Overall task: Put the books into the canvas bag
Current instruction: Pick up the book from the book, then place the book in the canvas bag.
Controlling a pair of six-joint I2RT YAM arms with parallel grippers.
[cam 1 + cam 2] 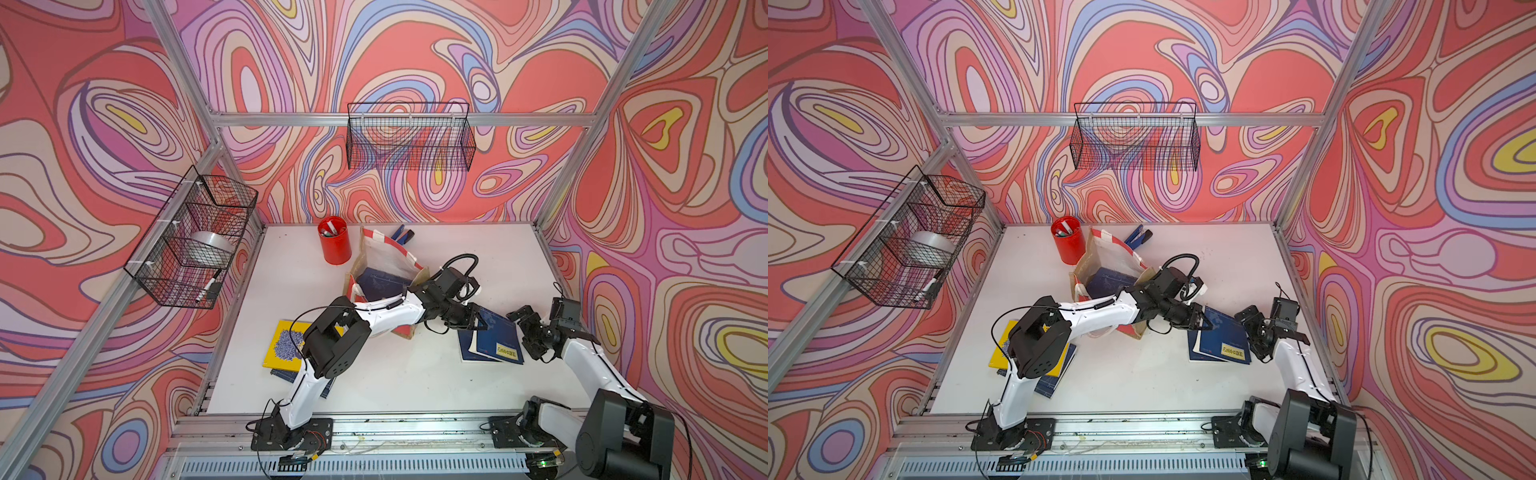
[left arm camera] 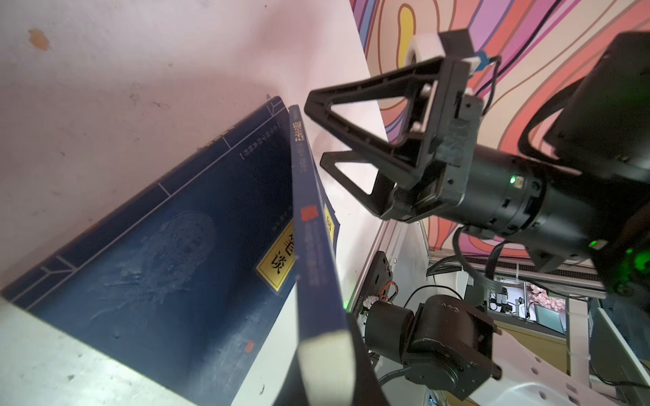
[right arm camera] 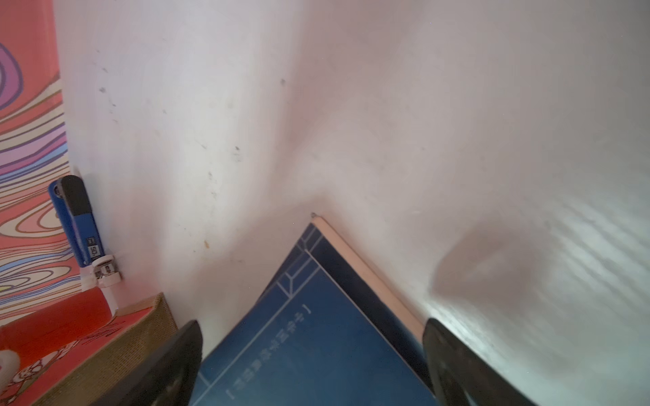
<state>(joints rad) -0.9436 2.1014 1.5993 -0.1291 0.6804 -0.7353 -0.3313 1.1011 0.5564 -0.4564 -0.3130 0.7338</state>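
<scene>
Left end effector [image 1: 478,322] is clamped on a rear corner of the upper navy book [image 2: 314,253], apparently so it can be peeled off the lower book [image 2: 158,263]; the right end effector [image 2: 316,130] is held spread beside them. Both books are found on the desk [image 1: 374,382] beside the canvas bag [image 1: 386,257], the upper tipped on edge, long axis left-to-right.

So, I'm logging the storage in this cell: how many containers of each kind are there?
wire baskets: 2
red pen cup: 1
canvas bag: 1
Total: 4
</scene>
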